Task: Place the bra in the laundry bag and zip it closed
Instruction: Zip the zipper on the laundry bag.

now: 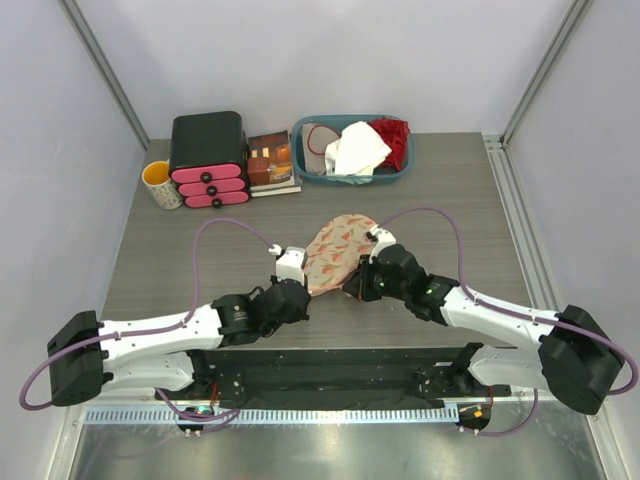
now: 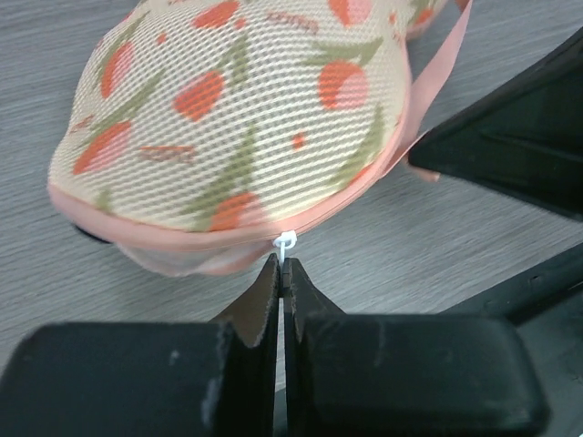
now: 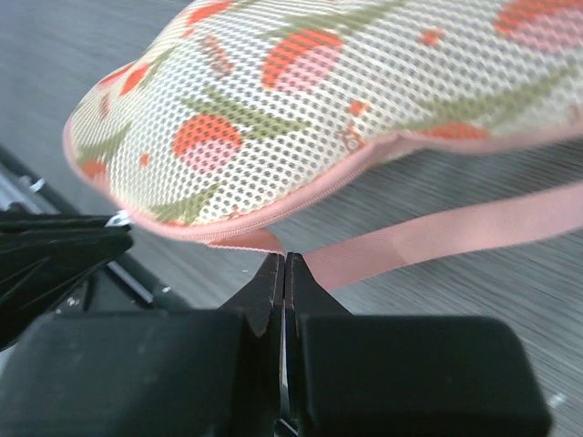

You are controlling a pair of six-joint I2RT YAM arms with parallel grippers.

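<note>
Left gripper [image 2: 282, 273] pinched tight on the white zipper pull [image 2: 286, 243] at the seam of the laundry bag [image 2: 246, 109]. Right gripper [image 3: 284, 266] clamped on the pink strap [image 3: 437, 238]. Bag lies on the bench [image 1: 180, 270] between both arms. Bra not visible, likely inside. Step: zipping. Next: the right lets go of the strap while the left keeps hold of the pull.

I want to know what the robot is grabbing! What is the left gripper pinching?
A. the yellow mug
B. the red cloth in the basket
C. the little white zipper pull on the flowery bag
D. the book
C: in the left wrist view, the left gripper has its jaws pressed together on the white zipper pull at the pink edge of the laundry bag.
</note>
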